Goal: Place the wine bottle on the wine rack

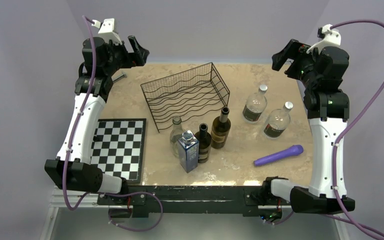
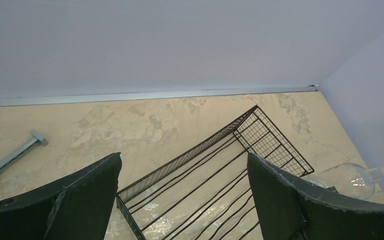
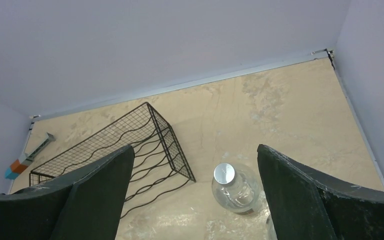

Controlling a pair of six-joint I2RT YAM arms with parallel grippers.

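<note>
Wine bottle (image 1: 221, 131), olive glass with a black neck, stands upright just off the near side of the wine rack (image 1: 186, 95), toward the rack's right end; not on it yet. It's packed in: a dark brown bottle (image 1: 203, 145) is just beside it, with a blue carton (image 1: 188, 152) and an uncapped clear bottle (image 1: 175, 134) next along the rack's near side. Two capped clear bottles (image 1: 255, 106) sit apart, right of the rack. Left gripper (image 1: 136, 49) hangs high off the rack's far-left corner, right gripper (image 1: 280, 57) high off its far-right. Both are spread wide and empty. Risks, my read:

- You clip the brown bottle on approach and topple the cluster.
- Smooth glass slips or swings as you tilt it flat.
- The wire rack looks light, so pushing the bottle in may shove it.
- A bottle seated off a wave trough rolls out.
- The two dark bottles look alike, so confirm your target.
</note>
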